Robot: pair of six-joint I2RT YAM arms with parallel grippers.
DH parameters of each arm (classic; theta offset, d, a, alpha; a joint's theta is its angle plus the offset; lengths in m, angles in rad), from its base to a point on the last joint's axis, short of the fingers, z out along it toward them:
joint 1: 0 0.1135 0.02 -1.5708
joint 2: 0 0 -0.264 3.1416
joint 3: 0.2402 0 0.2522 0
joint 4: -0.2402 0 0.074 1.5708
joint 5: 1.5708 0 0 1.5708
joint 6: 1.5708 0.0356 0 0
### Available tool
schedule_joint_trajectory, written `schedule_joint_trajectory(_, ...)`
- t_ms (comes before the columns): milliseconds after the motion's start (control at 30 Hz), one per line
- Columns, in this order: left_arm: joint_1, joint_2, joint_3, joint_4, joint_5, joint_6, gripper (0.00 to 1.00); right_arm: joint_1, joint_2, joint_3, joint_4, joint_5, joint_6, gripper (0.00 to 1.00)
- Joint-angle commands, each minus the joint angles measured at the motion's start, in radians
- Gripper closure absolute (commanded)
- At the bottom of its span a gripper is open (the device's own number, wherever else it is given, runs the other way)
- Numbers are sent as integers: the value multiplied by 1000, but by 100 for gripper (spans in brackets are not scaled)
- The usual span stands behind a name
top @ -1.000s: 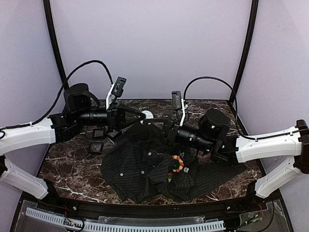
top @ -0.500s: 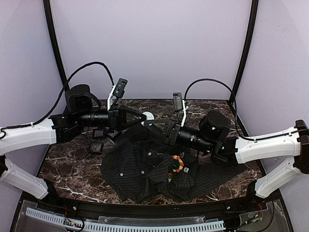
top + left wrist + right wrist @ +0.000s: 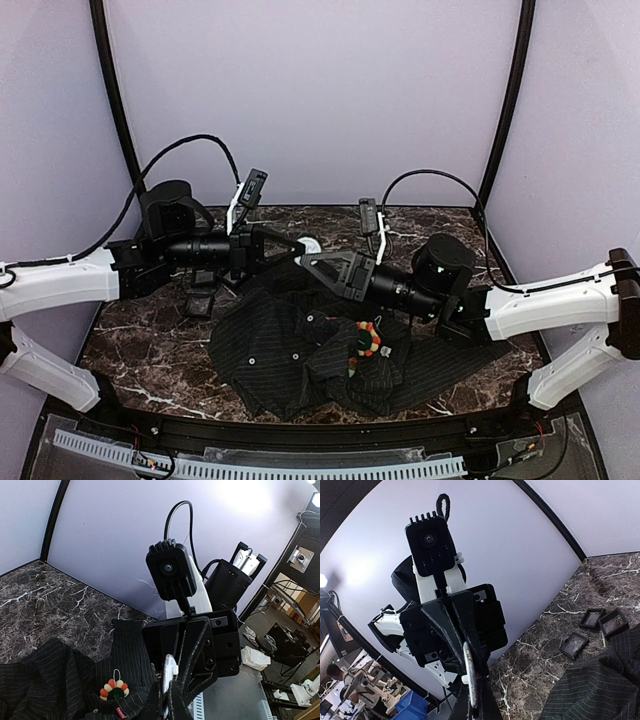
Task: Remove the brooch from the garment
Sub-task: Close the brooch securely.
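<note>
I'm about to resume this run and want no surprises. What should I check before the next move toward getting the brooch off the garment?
1. The brooch is off the garment: not ok, it lies on it.
2. The brooch is unobstructed: ok, nothing covers it.
3. The left end effector is open: not ok, shut.
4. The right end effector is open: not ok, shut.
5. Either one is near the brooch: not ok, their tips meet by the garment's far edge.
6. The white bit at the tips is identified: cannot tell what it is or which side holds it.
</note>
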Motion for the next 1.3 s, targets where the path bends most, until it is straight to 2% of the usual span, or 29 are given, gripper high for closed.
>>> schedule_joint_trajectory(0,-3,-54,-14,33,41,31,99,-71,12,-33,-47,133,87,100)
schedule_joint_trajectory(467,-1,-107,-43,26,-64,47,99,-86,12,-65,-60,171,161,100)
schedule_joint_trajectory(1267,32,-134,-62,18,-196,-9,99,-87,-13,-99,-39,180,156,100)
